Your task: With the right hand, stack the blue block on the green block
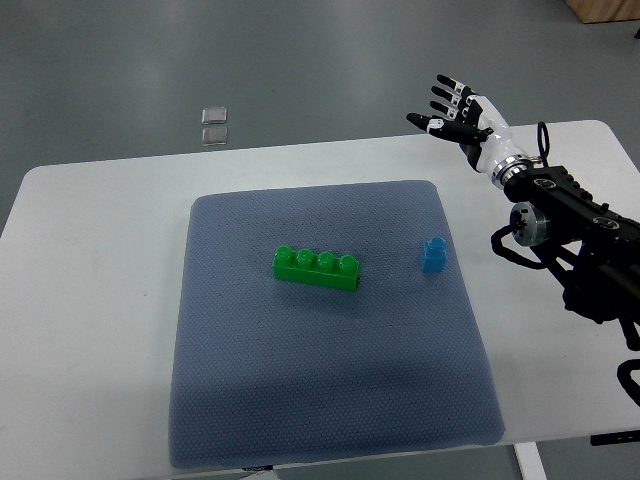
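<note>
A long green block [316, 268] with a row of studs lies near the middle of the blue-grey mat [320, 400]. A small blue block [433, 254] stands upright on the mat, to the right of the green one and apart from it. My right hand [450, 108] hovers over the table's far right corner, well beyond the blue block, its fingers spread and holding nothing. Its black arm [580, 235] comes in from the right edge. The left arm is out of sight.
The mat lies on a white table [90, 300] whose far edge runs just behind my right hand. Two small clear squares [214, 126] lie on the grey floor beyond the table.
</note>
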You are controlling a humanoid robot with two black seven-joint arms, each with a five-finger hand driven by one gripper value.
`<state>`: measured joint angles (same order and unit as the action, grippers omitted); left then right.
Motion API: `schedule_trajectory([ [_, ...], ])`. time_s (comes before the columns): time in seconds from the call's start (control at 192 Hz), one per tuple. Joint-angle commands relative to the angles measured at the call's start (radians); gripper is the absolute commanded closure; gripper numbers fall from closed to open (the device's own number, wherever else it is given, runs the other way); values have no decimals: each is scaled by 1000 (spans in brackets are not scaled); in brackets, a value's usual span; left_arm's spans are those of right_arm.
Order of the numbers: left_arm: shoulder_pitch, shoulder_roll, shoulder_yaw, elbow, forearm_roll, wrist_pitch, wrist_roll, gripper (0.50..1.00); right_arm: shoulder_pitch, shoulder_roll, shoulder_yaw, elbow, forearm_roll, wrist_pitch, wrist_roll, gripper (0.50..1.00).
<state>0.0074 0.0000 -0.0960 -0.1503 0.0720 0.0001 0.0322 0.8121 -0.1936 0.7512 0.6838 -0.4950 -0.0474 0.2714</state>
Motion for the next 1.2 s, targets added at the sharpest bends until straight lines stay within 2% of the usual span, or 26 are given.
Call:
schedule_trajectory([
  [0.0,0,0,1,0,0,0,0,500,5,-15,-15,0,-20,14,0,587],
  [0.204,-1,0,1,0,0,0,0,500,32,-55,-102,11,-22,47,0,587],
  [0.334,-1,0,1,0,0,0,0,500,35,-84,-135,59,-33,54,-1,587],
  [0.658,0,0,1,0,0,0,0,500,78,-202,-293,149,-244,64,3,587],
  [1.013,0,0,1,0,0,0,0,500,96,-403,-466,344,-471,121,0,587],
  [1.195,-1,0,-1,0,0,0,0,500,98,-468,-523,407,-539,132,-1,587],
])
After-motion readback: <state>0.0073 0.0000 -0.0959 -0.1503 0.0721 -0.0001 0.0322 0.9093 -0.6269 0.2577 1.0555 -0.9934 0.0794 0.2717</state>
